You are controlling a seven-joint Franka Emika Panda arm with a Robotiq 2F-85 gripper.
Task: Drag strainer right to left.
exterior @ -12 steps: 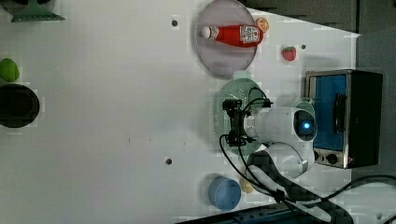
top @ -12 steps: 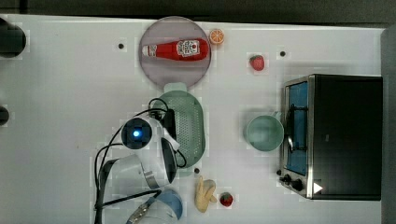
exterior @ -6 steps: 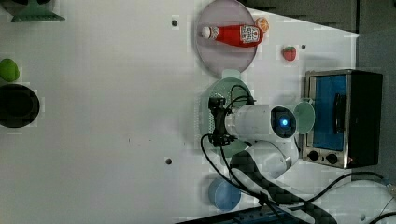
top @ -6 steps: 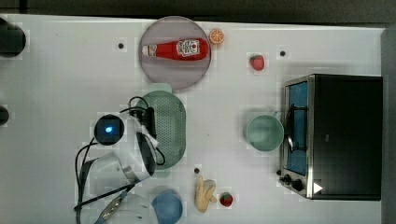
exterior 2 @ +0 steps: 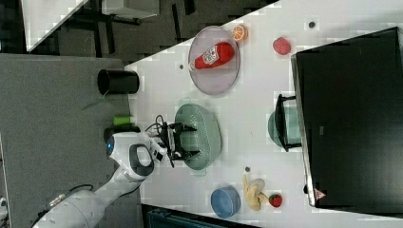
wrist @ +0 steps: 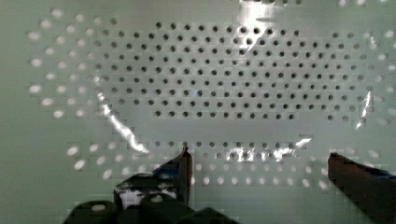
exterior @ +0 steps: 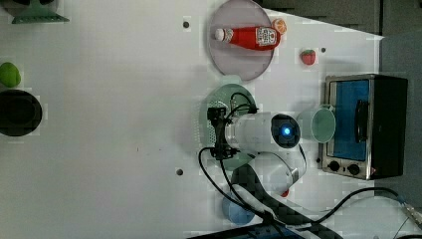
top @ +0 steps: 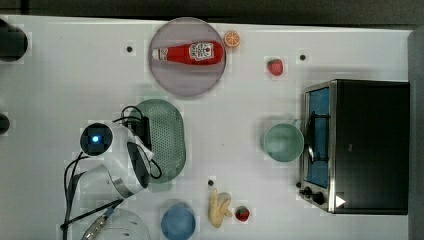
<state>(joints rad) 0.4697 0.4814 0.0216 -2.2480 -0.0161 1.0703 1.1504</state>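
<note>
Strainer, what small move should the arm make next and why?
Probably keep pushing toward the top view's left. The open end effector sits inside the strainer, fingers spread over its holed floor, and the table on that side offers room to slide.

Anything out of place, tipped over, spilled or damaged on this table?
Nothing spilled or damaged. The ketchup bottle lies on its side on the grey plate, which looks deliberate. The open gripper sits inside the strainer, which is upright on the table. The green cup stands close against the toaster oven.
</note>
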